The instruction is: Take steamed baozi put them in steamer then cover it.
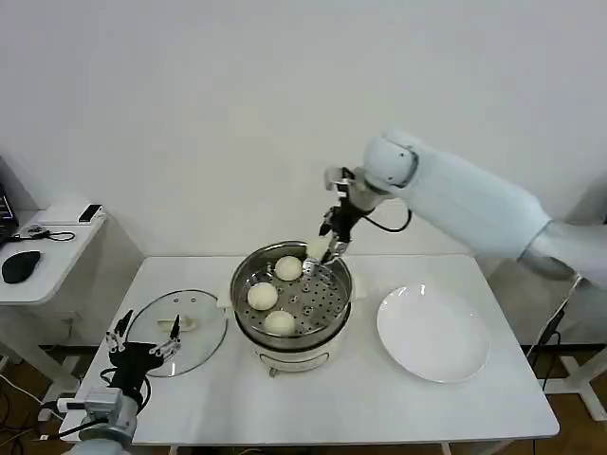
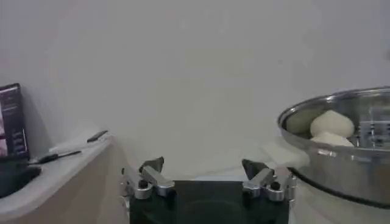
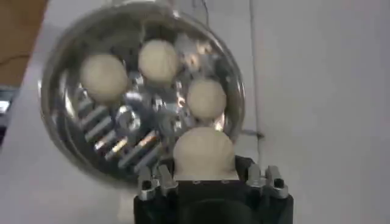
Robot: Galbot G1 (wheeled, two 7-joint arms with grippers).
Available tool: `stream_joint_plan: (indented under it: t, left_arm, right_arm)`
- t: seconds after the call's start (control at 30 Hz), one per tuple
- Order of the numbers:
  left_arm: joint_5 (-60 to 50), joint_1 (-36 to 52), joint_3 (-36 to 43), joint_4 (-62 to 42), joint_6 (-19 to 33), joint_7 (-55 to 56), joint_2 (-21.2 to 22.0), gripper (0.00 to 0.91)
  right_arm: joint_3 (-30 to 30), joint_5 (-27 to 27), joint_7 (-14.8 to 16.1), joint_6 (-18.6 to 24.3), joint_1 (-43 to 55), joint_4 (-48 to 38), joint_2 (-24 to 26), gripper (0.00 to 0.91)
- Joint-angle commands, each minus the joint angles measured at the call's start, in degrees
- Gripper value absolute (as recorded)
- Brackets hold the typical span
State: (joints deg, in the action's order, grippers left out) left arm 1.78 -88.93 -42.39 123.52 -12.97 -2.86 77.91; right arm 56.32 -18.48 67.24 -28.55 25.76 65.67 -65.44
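Note:
The shiny steamer [image 1: 336, 313] stands mid-table with three pale baozi on its perforated tray: one at the back [image 1: 288, 268], one at the left [image 1: 263, 296], one at the front [image 1: 279, 323]. My right gripper [image 1: 322, 250] hovers over the steamer's far rim, shut on a fourth baozi [image 3: 203, 153]. The right wrist view shows the three buns [image 3: 159, 59] in the pot [image 3: 64, 131] below that one. My left gripper [image 1: 144, 333] stands open above the near edge of the glass lid [image 1: 201, 343], nothing between its fingers; the left wrist view shows it [image 2: 204, 172] beside the steamer [image 2: 341, 170].
A white plate [image 1: 433, 334] lies bare to the right of the steamer. The glass lid lies flat at the table's left. A side table [image 1: 57, 242] with a mouse and small devices stands further left. The table's front strip is free.

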Motion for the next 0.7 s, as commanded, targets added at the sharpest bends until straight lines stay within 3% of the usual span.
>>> stream_joint_plan:
  t: [0.03,0.7]
  left_arm:
    - [-0.19,-0.15,0.28,1.53,-0.04,-0.08,0.44,0.907]
    - [0.24,-0.04,-0.31,1.43,0.00,-0.03,0.61,0.907]
  right_arm:
    - [8.34,-2.77,-0.12,-1.58,0.96,-4.15,-6.47,0.665]
    - [10.94,2.97,-0.41,-1.00,-2.86,-5.44,-6.79,0.665]
